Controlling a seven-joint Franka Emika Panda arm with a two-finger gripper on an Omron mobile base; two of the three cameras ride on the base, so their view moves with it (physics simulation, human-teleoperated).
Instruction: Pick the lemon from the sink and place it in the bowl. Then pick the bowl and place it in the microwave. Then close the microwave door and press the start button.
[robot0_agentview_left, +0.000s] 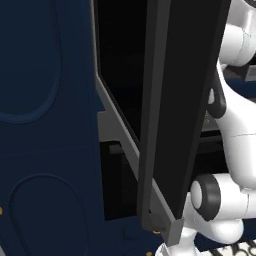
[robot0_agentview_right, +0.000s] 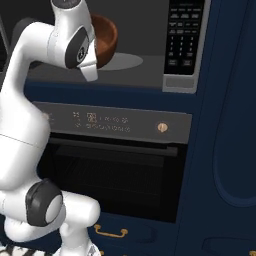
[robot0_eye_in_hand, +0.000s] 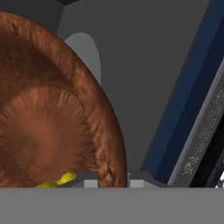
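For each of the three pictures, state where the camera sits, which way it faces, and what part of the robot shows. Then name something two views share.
Left base view: behind the arm, left side, facing the open microwave door; white arm links at right.
Right base view: behind, right side, facing the microwave above the oven; arm at left.
Hand view: on the hand, looking into the bowl with the lemon.
Shared: right base and hand views both show the bowl.

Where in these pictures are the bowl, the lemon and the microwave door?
bowl (robot0_agentview_right: 106, 39), right base view, outer wall.
lemon (robot0_eye_in_hand: 59, 180), hand view, visible yellow sliver.
microwave door (robot0_agentview_left: 180, 100), left base view, dark glass panel.
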